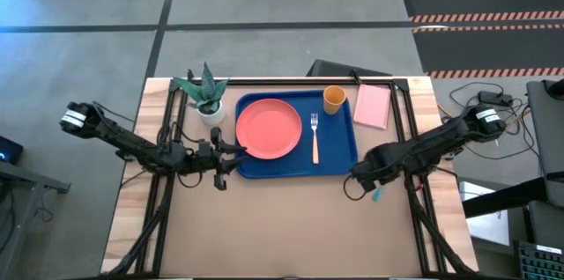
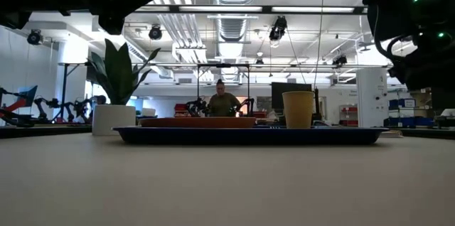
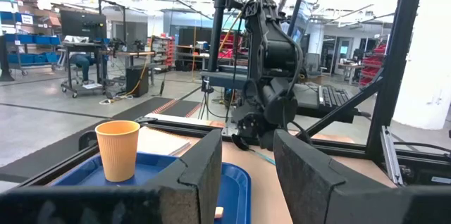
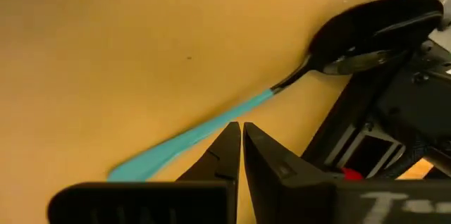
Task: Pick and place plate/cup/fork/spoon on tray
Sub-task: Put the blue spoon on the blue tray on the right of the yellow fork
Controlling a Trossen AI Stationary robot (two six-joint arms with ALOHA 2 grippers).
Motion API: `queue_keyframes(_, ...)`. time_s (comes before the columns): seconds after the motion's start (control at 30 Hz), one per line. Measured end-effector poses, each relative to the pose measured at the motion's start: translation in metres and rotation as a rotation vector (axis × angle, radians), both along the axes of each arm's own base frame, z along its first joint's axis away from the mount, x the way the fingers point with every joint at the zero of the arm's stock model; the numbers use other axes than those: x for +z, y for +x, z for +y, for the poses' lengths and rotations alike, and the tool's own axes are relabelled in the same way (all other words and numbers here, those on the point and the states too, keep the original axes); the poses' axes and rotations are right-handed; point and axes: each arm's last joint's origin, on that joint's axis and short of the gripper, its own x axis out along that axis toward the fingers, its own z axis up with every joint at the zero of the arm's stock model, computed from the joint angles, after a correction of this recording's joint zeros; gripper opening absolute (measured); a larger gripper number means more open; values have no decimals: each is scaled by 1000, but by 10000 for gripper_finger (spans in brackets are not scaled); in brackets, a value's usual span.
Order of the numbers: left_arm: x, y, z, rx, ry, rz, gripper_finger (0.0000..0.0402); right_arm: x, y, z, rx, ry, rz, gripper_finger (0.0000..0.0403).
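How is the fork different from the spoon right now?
The fork lies on the blue tray, beside the plate; the spoon lies on the bare table, off the tray. The fork's handle is salmon-orange, the spoon's teal. The right pincer is just above the spoon's handle; no pincer is at the fork. Both are slim and lie flat.

Three pieces on the tray, the spoon off it.

The big blue plastic tray (image 1: 342,164) holds a round coral-pink plate (image 1: 268,128) at its left, a salmon-handled fork (image 1: 315,137) lying beside it, and an orange-yellow cup (image 1: 334,99) upright in the far right corner; the teal-handled spoon (image 4: 232,118) lies flat on the tabletop.
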Motion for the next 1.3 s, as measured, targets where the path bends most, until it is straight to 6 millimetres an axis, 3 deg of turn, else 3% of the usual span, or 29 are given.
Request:
queue_keyframes(0.23, 0, 0, 0, 0, 0, -1, 114, -3, 2, 1, -33, 14, 6, 38)
queue_keyframes(0.63, 0, 0, 0, 0, 0, 0, 114, -22, 10, 6, -41, 90, 100, 172)
queue_keyframes(0.87, 0, 0, 0, 0, 0, 0, 114, -32, 21, 9, 7, 144, 27, 187)
queue_keyframes(0.97, 0, 0, 0, 0, 0, 0, 114, -32, 33, 14, 25, 186, -99, 186)
queue_keyframes(1.1, 0, 0, 0, 0, 0, -1, 114, -27, 40, 18, -4, 176, -140, 183)
queue_keyframes(1.3, 0, 0, 0, 0, 0, 0, 114, -21, 33, 29, -66, 99, -120, 194)
